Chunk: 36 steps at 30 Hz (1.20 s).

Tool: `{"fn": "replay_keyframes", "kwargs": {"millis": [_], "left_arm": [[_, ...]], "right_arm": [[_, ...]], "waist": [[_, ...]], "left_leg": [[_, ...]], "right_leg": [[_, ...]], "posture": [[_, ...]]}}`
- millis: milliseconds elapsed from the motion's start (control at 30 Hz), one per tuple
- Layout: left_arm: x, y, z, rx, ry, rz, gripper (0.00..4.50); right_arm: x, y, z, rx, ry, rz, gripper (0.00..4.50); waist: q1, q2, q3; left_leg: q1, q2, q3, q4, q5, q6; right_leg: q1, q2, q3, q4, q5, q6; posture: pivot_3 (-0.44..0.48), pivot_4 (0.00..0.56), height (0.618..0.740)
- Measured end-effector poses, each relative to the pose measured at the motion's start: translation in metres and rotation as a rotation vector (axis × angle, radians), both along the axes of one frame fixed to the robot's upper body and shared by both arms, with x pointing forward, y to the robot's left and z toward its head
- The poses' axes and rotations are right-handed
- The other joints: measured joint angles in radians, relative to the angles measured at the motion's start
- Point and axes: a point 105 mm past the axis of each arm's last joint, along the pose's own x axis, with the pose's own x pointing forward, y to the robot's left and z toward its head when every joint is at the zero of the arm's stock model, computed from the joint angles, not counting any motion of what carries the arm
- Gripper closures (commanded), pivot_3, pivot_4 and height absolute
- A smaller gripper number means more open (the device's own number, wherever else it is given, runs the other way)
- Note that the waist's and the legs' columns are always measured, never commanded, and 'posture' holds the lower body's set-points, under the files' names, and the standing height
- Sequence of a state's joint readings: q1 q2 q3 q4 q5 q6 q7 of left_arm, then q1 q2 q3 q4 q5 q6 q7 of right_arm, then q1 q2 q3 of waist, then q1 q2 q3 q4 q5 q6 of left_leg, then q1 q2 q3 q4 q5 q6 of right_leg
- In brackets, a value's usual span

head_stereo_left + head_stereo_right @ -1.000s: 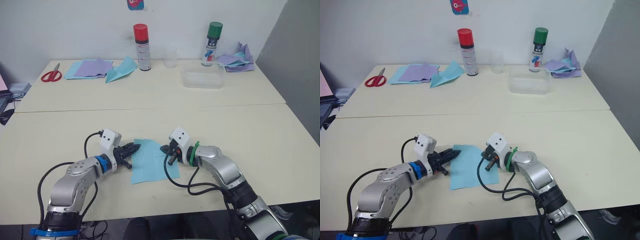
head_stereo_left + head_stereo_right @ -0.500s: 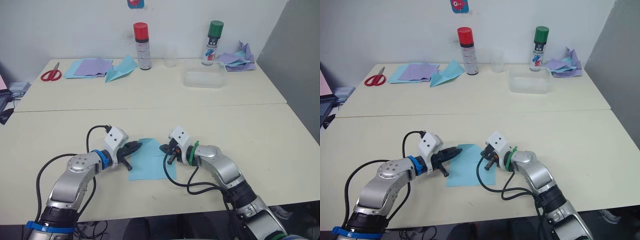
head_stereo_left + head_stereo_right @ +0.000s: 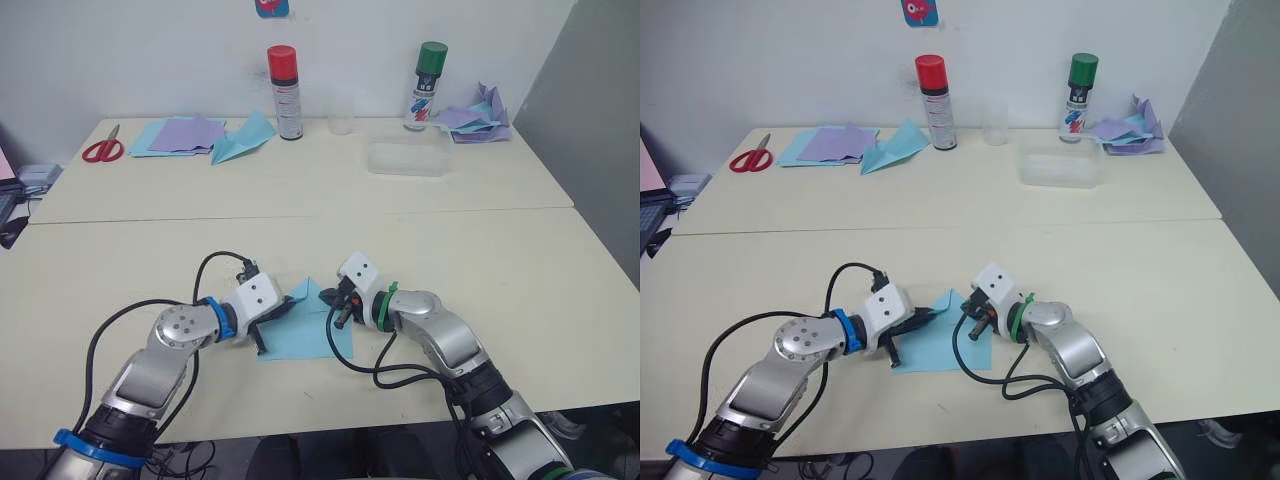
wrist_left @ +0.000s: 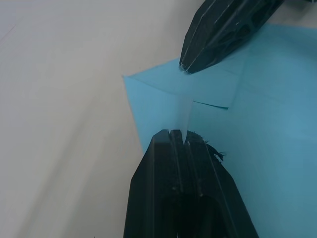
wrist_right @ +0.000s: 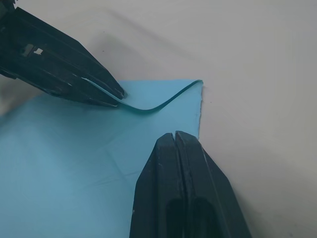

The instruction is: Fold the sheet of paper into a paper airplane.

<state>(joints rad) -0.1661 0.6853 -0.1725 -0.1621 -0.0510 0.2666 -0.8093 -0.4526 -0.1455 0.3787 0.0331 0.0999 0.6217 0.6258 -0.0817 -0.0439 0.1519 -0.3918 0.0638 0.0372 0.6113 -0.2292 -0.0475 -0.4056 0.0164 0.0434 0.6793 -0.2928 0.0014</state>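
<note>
Sheet [image 3: 305, 330] on near table, between grippers. Left gripper [image 3: 284, 309] clamped on far-left corner, lifted and curling toward centre crease — right gripper [image 3: 333, 301] closed, empty, pressing right edge.

Low in the centre of the frame, my left gripper [image 3: 923, 318] is pinching what looks like a lifted corner of the sheet of paper [image 3: 937, 347], while my right gripper [image 3: 971, 322] is pressing down on the sheet's right edge.
</note>
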Motion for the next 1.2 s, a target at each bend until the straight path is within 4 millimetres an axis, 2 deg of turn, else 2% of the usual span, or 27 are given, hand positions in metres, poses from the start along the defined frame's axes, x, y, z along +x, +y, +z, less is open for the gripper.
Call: {"fn": "replay_keyframes", "kwargs": {"millis": [167, 367, 567, 833, 1200], "left_arm": [[0.001, -0.001, 0.001, 0.037, -0.009, -0.023, 4.47], [0.001, -0.001, 0.001, 0.042, -0.004, -0.036, 4.47], [0.0, -0.002, 0.001, 0.039, -0.004, -0.043, 4.47], [0.0, -0.002, 0.001, 0.039, -0.005, -0.041, 4.47], [0.001, -0.001, 0.002, 0.039, -0.021, -0.046, 4.47]], "right_arm": [[0.0, 0.002, 0.001, 0.011, 0.002, -0.005, 4.5], [0.011, 0.012, 0.005, 0.113, 0.031, -0.07, 4.5], [0.027, 0.02, 0.024, 0.2, -0.013, -0.109, 4.5], [0.026, 0.022, 0.009, 0.16, 0.014, -0.097, 4.5], [0.024, 0.028, 0.006, 0.076, -0.046, -0.053, 4.5]], "waist": [[0.001, 0.0, 0.0], [0.002, 0.001, 0.001], [0.004, 0.001, 0.001], [0.005, 0.002, 0.001], [0.005, 0.002, 0.001]], "left_leg": [[0.0, 0.0, 0.0, 0.0, 0.0, 0.0], [-0.001, 0.0, -0.001, 0.0, 0.0, 0.0], [-0.003, 0.0, -0.001, 0.0, 0.0, 0.0], [-0.003, 0.0, -0.001, 0.0, 0.0, 0.0], [-0.003, 0.0, -0.001, 0.0, 0.0, 0.0]], "right_leg": [[0.0, 0.0, 0.0, 0.0, 0.0, 0.0], [0.0, 0.0, -0.001, 0.0, 0.0, 0.0], [-0.001, 0.0, -0.001, 0.0, 0.0, 0.0], [-0.001, 0.0, -0.002, 0.001, 0.0, 0.0], [-0.001, 0.0, -0.002, 0.001, 0.0, 0.0]], "posture": [[0.0, 0.15, 0.74], [0.0, 0.15, 0.74], [0.0, 0.15, 0.74], [0.0, 0.15, 0.74], [0.0, 0.15, 0.74]]}}
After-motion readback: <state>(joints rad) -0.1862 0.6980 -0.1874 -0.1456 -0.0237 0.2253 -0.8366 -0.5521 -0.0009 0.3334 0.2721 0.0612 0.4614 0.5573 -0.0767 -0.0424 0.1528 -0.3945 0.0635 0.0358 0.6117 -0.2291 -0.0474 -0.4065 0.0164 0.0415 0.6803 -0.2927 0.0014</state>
